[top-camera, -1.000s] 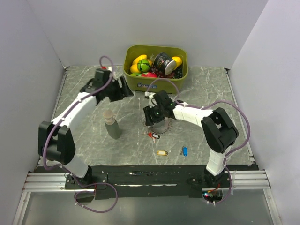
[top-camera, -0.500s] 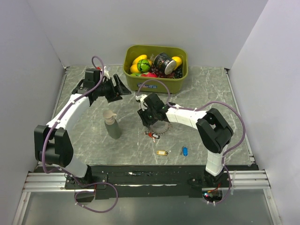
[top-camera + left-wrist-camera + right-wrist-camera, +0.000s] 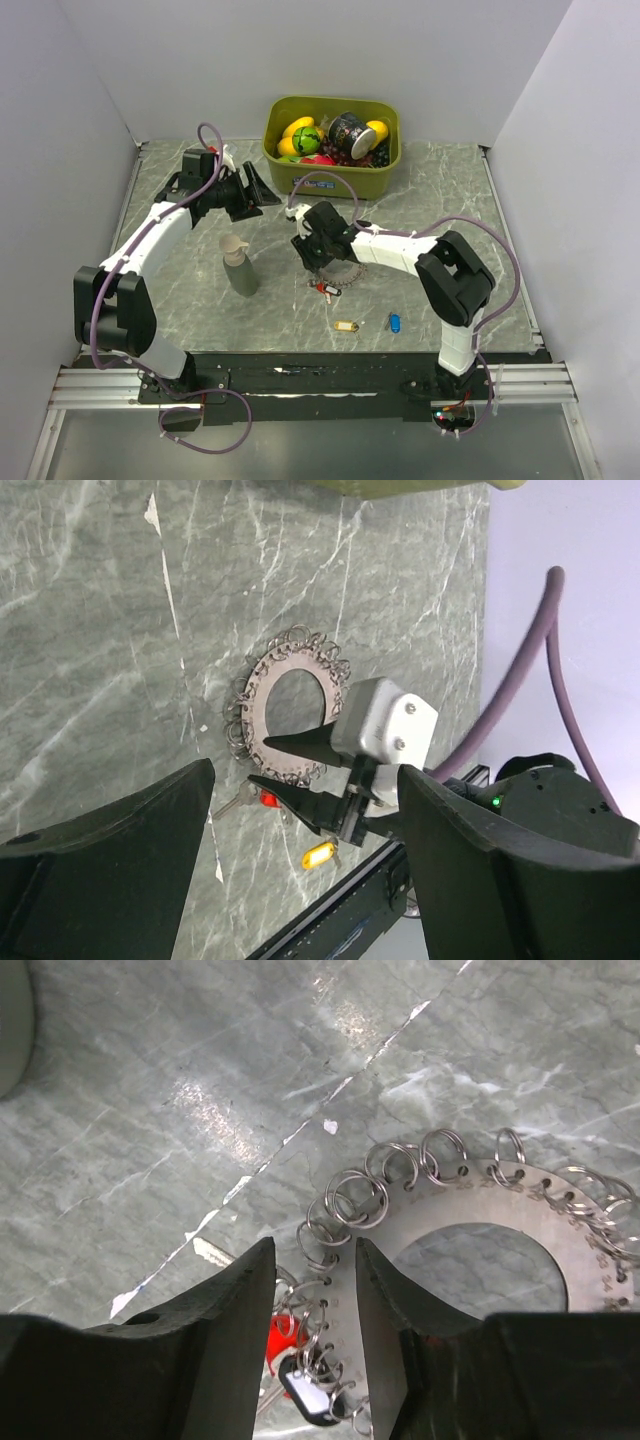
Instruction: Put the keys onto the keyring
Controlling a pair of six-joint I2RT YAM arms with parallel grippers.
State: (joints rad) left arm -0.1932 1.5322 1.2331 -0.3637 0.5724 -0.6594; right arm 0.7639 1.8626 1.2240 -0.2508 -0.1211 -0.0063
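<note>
Two still loose: yellow-tagged key (image 3: 345,326), blue-tagged key (image 3: 394,322); my right gripper (image 3: 313,1252), half-open, straddles the silvery metal keyring (image 3: 470,1195), clamping nothing.

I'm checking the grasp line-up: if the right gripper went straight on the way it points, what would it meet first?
The right gripper would likely meet the small loops on the edge of the keyring first; they sit between its open jaws, with the table beneath. Depth is unclear.
</note>
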